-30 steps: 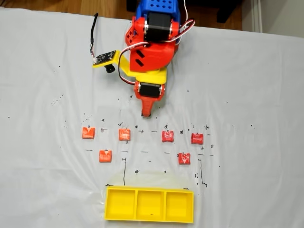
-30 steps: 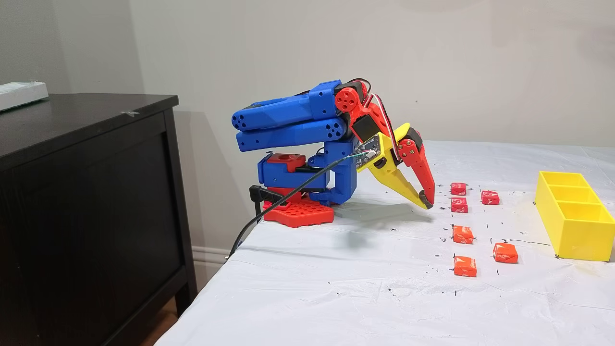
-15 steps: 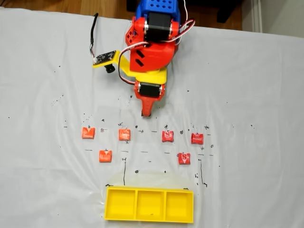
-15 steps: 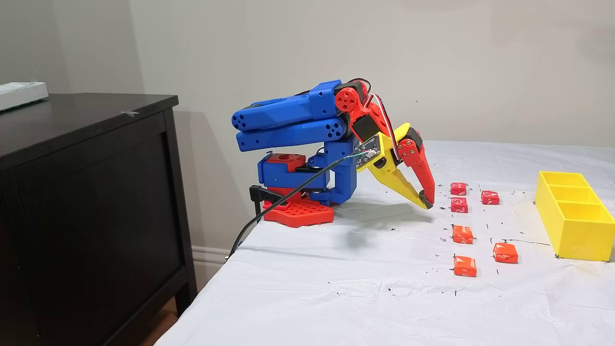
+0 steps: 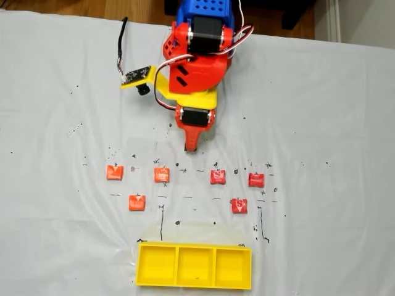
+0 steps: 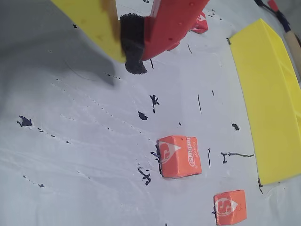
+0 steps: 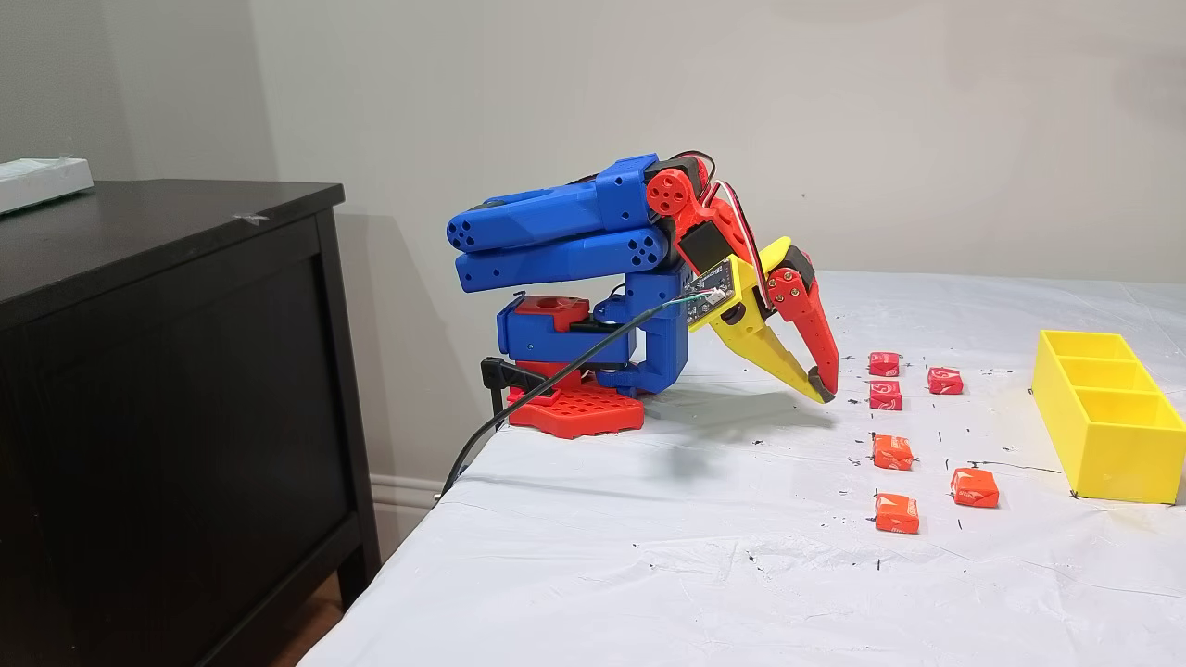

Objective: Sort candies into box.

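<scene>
Fingers (image 7: 823, 391): clenched together, empty, tips hanging just above the table (image 5: 55, 246), short of the candies (image 5: 162, 174).
Candies: six, loose between arm and box.
Box (image 5: 194, 266): near the table's front edge in the top-down fixed view, long axis parallel to that edge, compartments empty.

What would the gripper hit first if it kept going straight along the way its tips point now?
Most likely the white table cover: the shut gripper slants down with its tips just above the sheet, short of the candies. In the top-down fixed view it aims at the gap between two candies, though depth is uncertain.
</scene>
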